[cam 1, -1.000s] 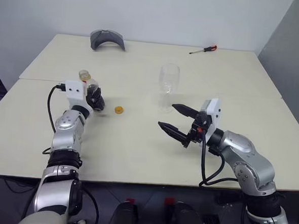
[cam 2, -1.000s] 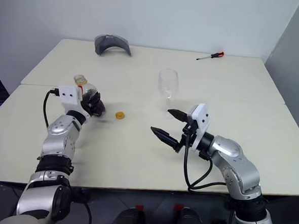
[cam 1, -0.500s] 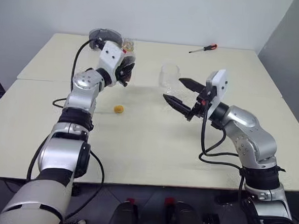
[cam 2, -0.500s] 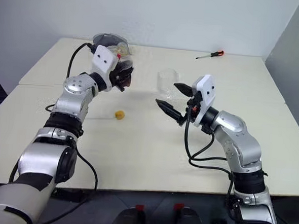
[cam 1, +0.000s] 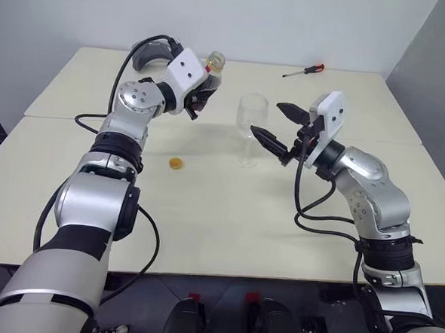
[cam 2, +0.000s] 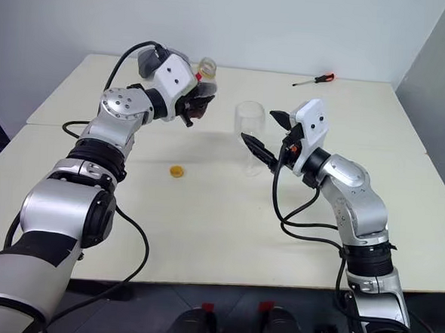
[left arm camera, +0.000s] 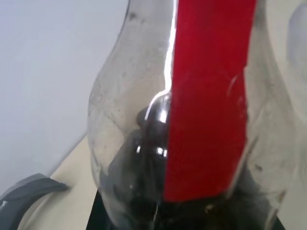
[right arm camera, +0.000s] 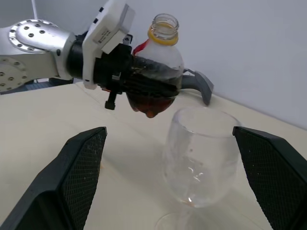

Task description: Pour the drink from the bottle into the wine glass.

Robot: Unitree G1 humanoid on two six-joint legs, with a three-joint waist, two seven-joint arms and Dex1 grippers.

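My left gripper is shut on the bottle, holding it in the air to the left of the wine glass and apart from it. The bottle stands nearly upright with its mouth uncapped and a yellow ring at the neck. The dark drink fills its lower body. The clear wine glass stands upright on the table. My right gripper is open at the glass's right side. In the right wrist view its fingers flank the glass without touching it.
A small yellow cap lies on the table left of the glass. At the back edge lie a red-handled screwdriver and a grey curved object, partly behind my left arm. A seam crosses the table behind the glass.
My left gripper has lifted the bottle from the left of the table up and rightward toward the glass. My right gripper has risen and moved forward to the glass, still open.
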